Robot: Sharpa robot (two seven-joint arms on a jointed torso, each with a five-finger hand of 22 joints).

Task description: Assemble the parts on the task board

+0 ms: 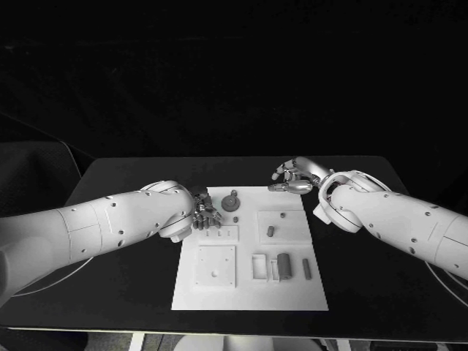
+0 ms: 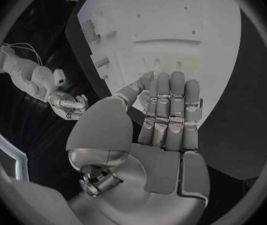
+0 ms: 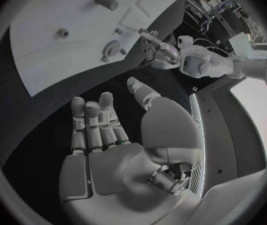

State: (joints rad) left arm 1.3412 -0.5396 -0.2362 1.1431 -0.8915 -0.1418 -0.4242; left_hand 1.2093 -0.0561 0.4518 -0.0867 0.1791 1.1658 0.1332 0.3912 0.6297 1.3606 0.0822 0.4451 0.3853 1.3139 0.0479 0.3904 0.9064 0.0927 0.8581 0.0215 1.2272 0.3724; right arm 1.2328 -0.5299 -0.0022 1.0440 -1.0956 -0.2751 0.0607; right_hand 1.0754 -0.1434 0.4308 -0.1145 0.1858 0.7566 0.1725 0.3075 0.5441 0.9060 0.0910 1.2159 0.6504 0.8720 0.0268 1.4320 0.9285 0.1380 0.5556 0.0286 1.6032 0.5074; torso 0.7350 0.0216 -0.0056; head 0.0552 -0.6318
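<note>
Head view shows the white task board lying in the middle of the black table, and everything else is placed against it. The left hand hovers at the board's far left corner, fingers over the edge. From the left wrist view, that hand has its fingers straight and held side by side above the board, with a small part pinched between thumb and index finger. The right hand sits just beyond the board's far right corner, over the bare table. The right wrist view shows its palm spread flat with fingers extended and empty, the board lying ahead of it.

On the board, a round knob-like part stands near the far edge, close to the left hand. A small dark peg lies in a square recess toward the middle. Nearer the robot, a darker block and a slim bar lie side by side along the right half, beside a rectangular frame.
</note>
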